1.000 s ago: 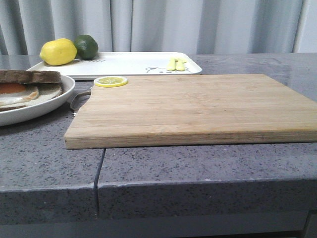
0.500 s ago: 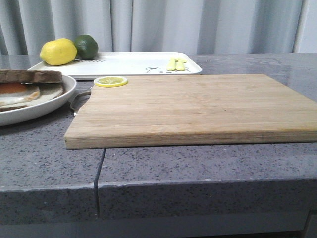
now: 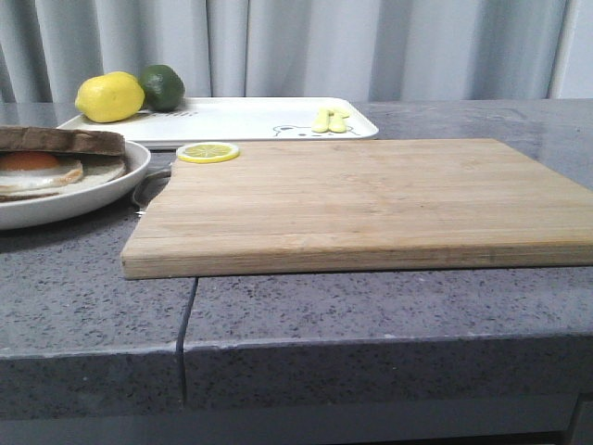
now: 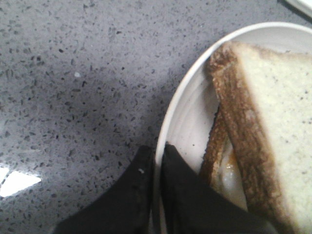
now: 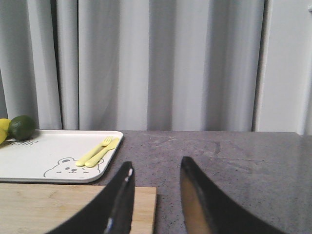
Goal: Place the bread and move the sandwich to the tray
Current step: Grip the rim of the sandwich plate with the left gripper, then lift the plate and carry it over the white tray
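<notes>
The sandwich (image 3: 56,159) is sitting on its round white plate (image 3: 93,197) at the far left of the counter: brown-crusted bread (image 4: 273,122) on top, thick white crumb showing in the left wrist view, and a fried egg (image 3: 37,170) with an orange yolk peeking out underneath. The left gripper (image 4: 157,161) is pinching the plate's rim (image 4: 168,131), one dark finger (image 4: 134,180) outside the plate and the other inside, jaws nearly closed with just the thin rim between them. In the front view neither arm is showing.

The right gripper (image 5: 155,190) is hanging in the air with its fingers spread apart, holding nothing, looking out over the far corner of the bamboo cutting board (image 3: 361,199).

The tray (image 3: 232,119) is lying behind the board, flat and white with the bear drawing (image 5: 68,167). A lemon (image 3: 109,96) and an avocado (image 3: 161,86) are sitting at its left end, and a yellow fork and spoon (image 5: 99,152) near its right end. A lemon slice (image 3: 207,152) is resting on the board's back-left corner, between the plate and the tray.
</notes>
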